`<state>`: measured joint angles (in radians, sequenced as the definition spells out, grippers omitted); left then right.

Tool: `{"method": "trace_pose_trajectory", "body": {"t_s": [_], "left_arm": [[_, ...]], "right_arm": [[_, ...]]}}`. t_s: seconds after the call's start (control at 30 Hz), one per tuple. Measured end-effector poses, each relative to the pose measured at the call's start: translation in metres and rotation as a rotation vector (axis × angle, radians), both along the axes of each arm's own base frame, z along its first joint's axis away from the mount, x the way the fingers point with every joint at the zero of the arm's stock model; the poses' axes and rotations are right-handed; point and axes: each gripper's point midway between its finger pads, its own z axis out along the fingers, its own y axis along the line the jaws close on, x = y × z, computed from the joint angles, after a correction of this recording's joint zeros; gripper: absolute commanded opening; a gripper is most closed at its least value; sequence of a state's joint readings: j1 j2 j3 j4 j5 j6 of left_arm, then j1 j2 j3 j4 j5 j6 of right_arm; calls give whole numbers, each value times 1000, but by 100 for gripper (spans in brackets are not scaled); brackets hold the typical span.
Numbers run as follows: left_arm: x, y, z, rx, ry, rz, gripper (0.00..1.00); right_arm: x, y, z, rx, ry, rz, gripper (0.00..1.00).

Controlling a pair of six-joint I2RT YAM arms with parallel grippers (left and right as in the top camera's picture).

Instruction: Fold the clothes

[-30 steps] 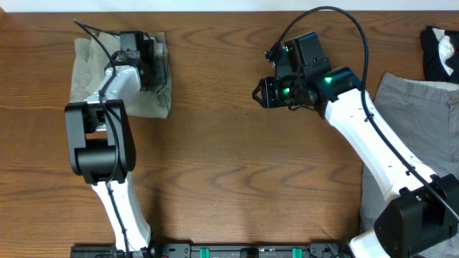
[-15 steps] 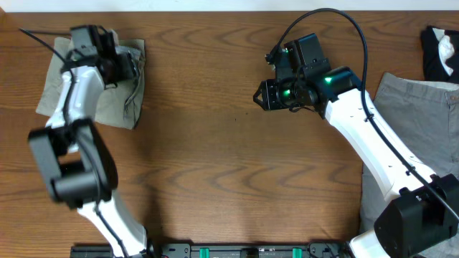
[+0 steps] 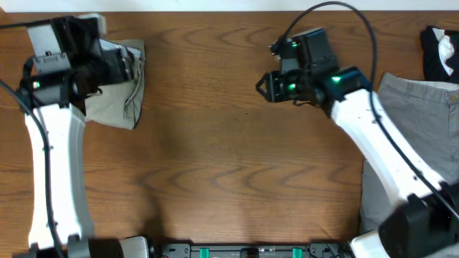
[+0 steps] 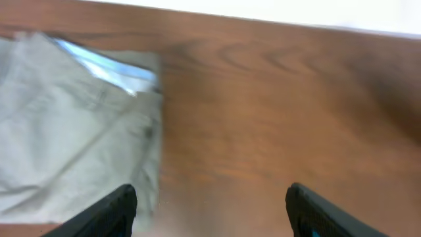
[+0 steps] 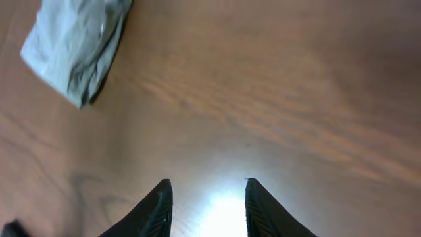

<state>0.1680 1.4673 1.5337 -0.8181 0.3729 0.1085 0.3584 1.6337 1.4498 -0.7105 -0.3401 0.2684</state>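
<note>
The clothes, a folded pair of pale khaki shorts [image 3: 115, 100], lie at the table's far left; the left wrist view shows them [image 4: 72, 138] with a whitish-blue lining strip along the fold. My left gripper [image 3: 128, 68] hovers over their right edge, open wide and empty [image 4: 210, 201], with one fingertip [image 4: 122, 204] above the cloth and the other above bare wood. My right gripper [image 3: 262, 87] hangs over the table's middle back, open with nothing between its fingers [image 5: 207, 191]. The right wrist view shows the shorts [image 5: 75, 46] far off at upper left.
A darker grey pair of shorts [image 3: 423, 136] is spread at the right edge. A small black-and-white garment [image 3: 441, 50] lies at the back right corner. Brown wooden table [image 3: 215, 165] stretches between the two arms.
The left gripper slid the folded shorts leftward, then opened and let go; its arm has swung out to the left. The right arm has barely shifted.
</note>
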Motion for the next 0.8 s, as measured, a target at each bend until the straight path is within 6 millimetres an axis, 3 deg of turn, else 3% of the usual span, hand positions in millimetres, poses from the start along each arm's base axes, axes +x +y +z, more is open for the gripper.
{"method": "trace_pose_trajectory", "body": {"t_s": [0.13, 0.17, 0.2, 0.23, 0.33, 0.4, 0.57, 0.8], "left_arm": [[-45, -46, 12, 38, 25, -186, 75], [-56, -59, 17, 50, 18, -239, 82], [-65, -69, 21, 61, 9, -281, 98], [-75, -80, 28, 80, -14, -331, 98], [-93, -95, 42, 108, -59, -384, 98], [-100, -98, 50, 122, -86, -385, 98], [-103, -93, 54, 143, -98, -354, 98], [-99, -91, 50, 150, -83, -347, 98]], "right_arm": [[-3, -41, 65, -24, -191, -109, 45], [-9, -56, 90, -33, -264, -148, 50], [-15, -65, 107, -36, -310, -174, 56], [-26, -76, 128, -41, -370, -202, 65], [-60, -103, 174, -54, -496, -272, 77], [-82, -116, 192, -63, -550, -307, 99], [-110, -133, 212, -74, -619, -350, 99], [-120, -138, 208, -92, -600, -358, 99]]}}
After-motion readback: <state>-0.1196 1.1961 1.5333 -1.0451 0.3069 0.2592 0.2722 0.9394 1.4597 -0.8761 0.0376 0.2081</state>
